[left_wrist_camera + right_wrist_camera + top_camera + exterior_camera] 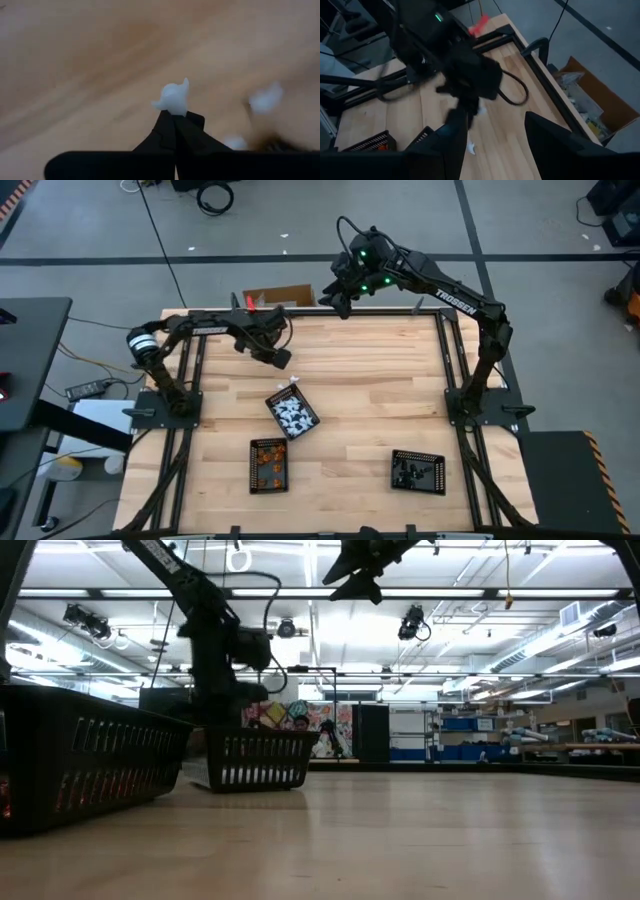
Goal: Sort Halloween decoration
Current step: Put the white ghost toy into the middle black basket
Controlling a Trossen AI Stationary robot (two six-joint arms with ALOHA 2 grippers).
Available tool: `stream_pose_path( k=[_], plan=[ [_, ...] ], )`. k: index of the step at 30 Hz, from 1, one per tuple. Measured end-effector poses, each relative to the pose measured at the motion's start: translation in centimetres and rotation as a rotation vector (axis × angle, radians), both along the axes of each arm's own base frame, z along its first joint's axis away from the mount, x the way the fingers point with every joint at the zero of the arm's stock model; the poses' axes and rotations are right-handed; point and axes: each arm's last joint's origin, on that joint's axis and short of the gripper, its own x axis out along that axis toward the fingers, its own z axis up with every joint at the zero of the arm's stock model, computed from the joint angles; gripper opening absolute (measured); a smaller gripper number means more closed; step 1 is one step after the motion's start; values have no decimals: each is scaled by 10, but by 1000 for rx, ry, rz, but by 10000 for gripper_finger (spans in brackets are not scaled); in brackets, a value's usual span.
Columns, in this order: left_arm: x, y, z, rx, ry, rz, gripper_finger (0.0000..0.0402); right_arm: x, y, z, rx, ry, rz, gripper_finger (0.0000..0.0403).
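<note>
Left wrist view: left gripper, two dark fingers pressed together on a small white toy piece, smooth, lumpy, with pointed tips, held above the worktop, a pale plank surface of jointed wood strips, toward its far left area. Right gripper, fingers apart and empty, raised beyond the worktop's far edge. Three black slotted plastic trays: middle tray with white pieces, near-left tray with orange pieces, near-right tray with black pieces. Cardboard box on the grey floor behind. Room: ceiling strip lights, shelving.
</note>
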Motion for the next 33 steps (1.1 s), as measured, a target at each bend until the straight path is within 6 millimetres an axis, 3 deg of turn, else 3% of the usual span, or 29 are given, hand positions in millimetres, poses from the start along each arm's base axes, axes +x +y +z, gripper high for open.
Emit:
stream_pose_path(
  k=[6, 10, 16, 19, 27, 33],
  plan=[
    [-9, -37, 55, -62, -237, -250, 0, -3, 0, -3, 16, 41, -1, 203],
    [-8, -71, 78, -87, -367, -463, 0, -12, -7, -1, 15, 45, -25, 203],
    [13, -112, 71, -33, -353, -686, 0, -25, -17, 8, 2, 15, -64, 203],
    [24, -128, 64, -33, -350, -708, 5, -26, -19, 8, 11, 13, -73, 203],
    [35, -132, 59, -42, -381, -644, 118, -25, -16, 7, 30, 12, -48, 203],
    [33, -111, 58, -39, -359, -484, 170, -30, -12, 7, 49, 40, -42, 203]
  ],
)
